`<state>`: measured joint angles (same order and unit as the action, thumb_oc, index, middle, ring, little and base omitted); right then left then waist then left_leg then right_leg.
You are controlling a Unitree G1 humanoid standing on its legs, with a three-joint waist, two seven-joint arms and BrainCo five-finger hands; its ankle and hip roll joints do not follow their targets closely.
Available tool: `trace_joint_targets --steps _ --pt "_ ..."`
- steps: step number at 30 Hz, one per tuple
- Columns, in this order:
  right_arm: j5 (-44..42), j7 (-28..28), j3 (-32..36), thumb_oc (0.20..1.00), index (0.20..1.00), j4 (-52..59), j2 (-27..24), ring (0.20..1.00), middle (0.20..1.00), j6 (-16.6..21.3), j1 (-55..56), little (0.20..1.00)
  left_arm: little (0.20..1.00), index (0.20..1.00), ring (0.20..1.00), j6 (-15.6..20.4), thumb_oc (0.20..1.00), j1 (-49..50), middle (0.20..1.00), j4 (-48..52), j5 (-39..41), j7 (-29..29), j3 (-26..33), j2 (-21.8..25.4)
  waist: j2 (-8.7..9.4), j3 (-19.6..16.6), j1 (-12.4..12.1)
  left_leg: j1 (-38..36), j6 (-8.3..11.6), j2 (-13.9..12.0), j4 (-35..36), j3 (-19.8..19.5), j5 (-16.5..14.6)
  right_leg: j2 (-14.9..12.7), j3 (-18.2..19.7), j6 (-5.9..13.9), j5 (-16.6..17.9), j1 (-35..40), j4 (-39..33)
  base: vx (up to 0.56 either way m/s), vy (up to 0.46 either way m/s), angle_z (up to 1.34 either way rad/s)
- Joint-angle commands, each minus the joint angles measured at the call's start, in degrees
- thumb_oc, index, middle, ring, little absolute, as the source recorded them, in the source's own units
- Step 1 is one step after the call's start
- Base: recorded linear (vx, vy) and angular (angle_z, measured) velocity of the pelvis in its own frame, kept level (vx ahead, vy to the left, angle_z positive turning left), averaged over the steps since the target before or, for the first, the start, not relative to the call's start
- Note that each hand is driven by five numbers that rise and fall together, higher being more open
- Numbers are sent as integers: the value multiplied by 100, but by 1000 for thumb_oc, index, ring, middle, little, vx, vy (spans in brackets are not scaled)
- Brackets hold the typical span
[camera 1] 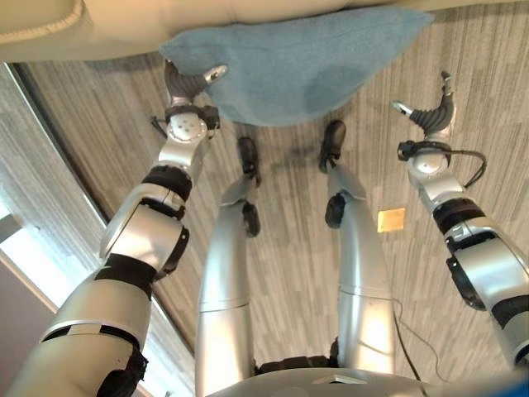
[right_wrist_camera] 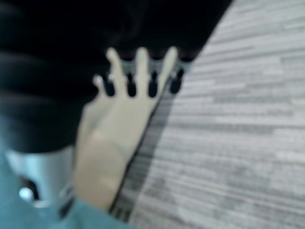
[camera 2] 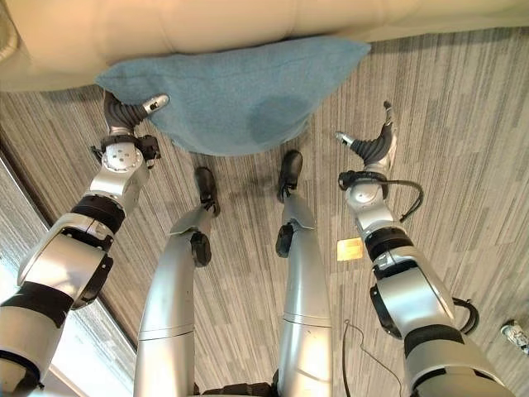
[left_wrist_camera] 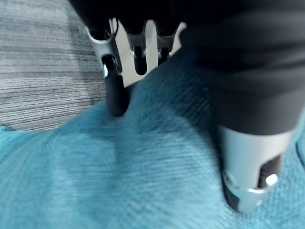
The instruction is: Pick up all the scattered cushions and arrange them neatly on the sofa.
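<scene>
Floor (camera 1: 496, 99): grey striped carpet. Raised above it, at the left hand: teal cushion (camera 1: 306, 66), its far edge against the cream sofa (camera 1: 124, 25); on the carpet: small yellow tag (camera 1: 391, 220).

Yellow square tag (camera 1: 391, 220) on grey striped floor (camera 1: 99, 107).

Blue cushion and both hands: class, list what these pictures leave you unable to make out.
- Blue cushion: its underside is hidden in both eye views.
- Left hand: fingers sink into the cushion; their tips are hidden, so the grip is unclear.
- Right hand: the right wrist view is blurred, fingers indistinct.
- Yellow patch on the floor: too small to identify.
</scene>
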<state>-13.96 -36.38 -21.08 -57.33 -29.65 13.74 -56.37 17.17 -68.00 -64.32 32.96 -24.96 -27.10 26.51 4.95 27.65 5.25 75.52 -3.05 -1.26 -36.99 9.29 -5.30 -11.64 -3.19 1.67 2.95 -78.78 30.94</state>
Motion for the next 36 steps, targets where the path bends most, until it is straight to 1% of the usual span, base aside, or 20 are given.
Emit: trace_joint_targets --steps 1,5,9,12,13,15,16,17,21,24,28,30,31,32,33,34,36 --pt "-199 -126 -299 1000 1000 42 -215 1000 1000 236 111 1000 1000 1000 1000 228 1000 -36 1000 65 14 59 28 -63 -190 -400 53 -10 101 201 -64 -783 -837 -40 283 392 -965 258 529 17 -44 0" --pt "-331 -117 -481 1000 1000 -66 -288 1000 1000 274 -379 1000 1000 1000 1000 301 1000 -309 1000 175 118 27 -79 -128 -265 -388 -1 252 97 206 -148 -821 -818 -3 299 379 -1009 -35 702 14 -45 1" --pt "-427 -99 -571 1000 1000 -43 -302 1000 1000 301 -621 1000 1000 1000 1000 348 1000 -357 1000 406 177 -20 -120 -147 -301 -374 -56 447 107 213 -244 -843 -800 11 273 368 -1042 -226 833 16 -45 3" --pt "-562 20 -706 1000 1000 -40 -285 1000 1000 343 -831 1000 1000 1000 1000 388 1000 -436 1000 568 176 -52 -204 -206 -341 -343 -96 608 118 233 -321 -881 -789 40 261 373 -1074 -397 970 19 -40 7" --pt "-688 265 -910 1000 1000 -1 -280 1000 1000 413 -1049 1000 1000 1000 1000 409 1000 -543 1000 742 161 -52 -283 -273 -357 -355 -135 764 128 232 -382 -924 -761 33 237 362 -1114 -543 1092 34 -65 4" --pt "-761 441 -1083 1000 1000 -19 -205 1000 1000 432 -1213 1000 1000 1000 1000 442 1000 -645 1000 804 162 -37 -340 -317 -365 -372 -164 886 131 243 -446 -951 -751 40 227 349 -1136 -653 1183 23 -36 1" --pt "-762 442 -1085 1000 1000 -21 -205 1000 1000 433 -1215 1000 1000 1000 1000 442 1000 -645 1000 804 162 -37 -339 -317 -367 -375 -163 891 131 243 -448 -951 -752 39 227 349 -1137 -658 1185 29 -14 4" --pt "-778 603 -1261 1000 1000 -9 -128 1000 1000 431 -1341 1000 1000 1000 1000 456 1000 -694 1000 885 135 -12 -409 -395 -380 -381 -209 947 143 241 -480 -958 -730 32 212 337 -1165 -717 1248 0 0 0" --pt "-809 934 -1646 1000 1000 -185 10 1000 1000 429 -1701 1000 1000 1000 1000 476 1000 -853 1000 996 143 71 -561 -540 -404 -421 -307 1073 168 265 -548 -999 -704 36 190 323 -1200 -835 1364 7 -2 1" --pt "-910 1137 -1846 1000 1000 -166 50 1000 1000 439 -1916 1000 1000 1000 1000 485 1000 -953 1000 1178 105 62 -659 -616 -426 -430 -348 1167 170 280 -610 -993 -703 26 178 312 -1225 -929 1431 4 -6 1" --pt "-1034 1280 -1974 1000 1000 -118 170 1000 1000 481 -2080 1000 1000 1000 1000 480 1000 -1007 1000 1143 105 94 -716 -689 -434 -455 -362 1232 179 285 -611 -1018 -680 28 169 301 -1228 -994 1457 0 0 0" --pt "-1262 1412 -2031 1000 1000 -56 322 1000 1000 540 -2208 1000 1000 1000 1000 534 1000 -1058 1000 1214 259 133 -741 -792 -446 -475 -394 1293 193 297 -628 -1048 -656 37 158 306 -1225 -1046 1490 0 0 0" --pt "-1360 1474 -2027 608 608 -29 358 608 608 569 -2226 608 900 900 900 537 900 -1065 900 1259 285 162 -751 -821 -443 -484 -401 1313 197 297 -651 -1051 -657 46 160 303 -1223 -1061 1511 0 0 0" --pt "-1453 1521 -2043 564 564 2 401 564 564 590 -2251 564 834 834 834 548 834 -1071 834 1305 298 183 -765 -836 -444 -498 -410 1329 197 307 -678 -1049 -660 52 162 300 -1220 -1071 1535 0 0 0" --pt "-1573 1604 -2051 200 200 18 445 200 200 620 -2295 200 373 373 373 569 373 -1095 373 1347 359 208 -772 -863 -451 -520 -413 1350 198 312 -692 -1051 -658 56 156 301 -1218 -1092 1554 0 0 0" --pt "-1711 1671 -2046 200 200 55 499 200 200 652 -2330 200 200 200 200 612 200 -1099 200 1413 431 220 -755 -899 -454 -542 -424 1359 202 321 -715 -1048 -661 60 149 298 -1220 -1099 1562 0 0 0" --pt "-1808 1725 -2029 200 200 73 542 200 200 685 -2347 200 200 200 200 630 200 -1112 200 1443 464 221 -745 -912 -457 -555 -428 1369 201 325 -727 -1050 -666 65 152 297 -1225 -1108 1573 0 0 0"
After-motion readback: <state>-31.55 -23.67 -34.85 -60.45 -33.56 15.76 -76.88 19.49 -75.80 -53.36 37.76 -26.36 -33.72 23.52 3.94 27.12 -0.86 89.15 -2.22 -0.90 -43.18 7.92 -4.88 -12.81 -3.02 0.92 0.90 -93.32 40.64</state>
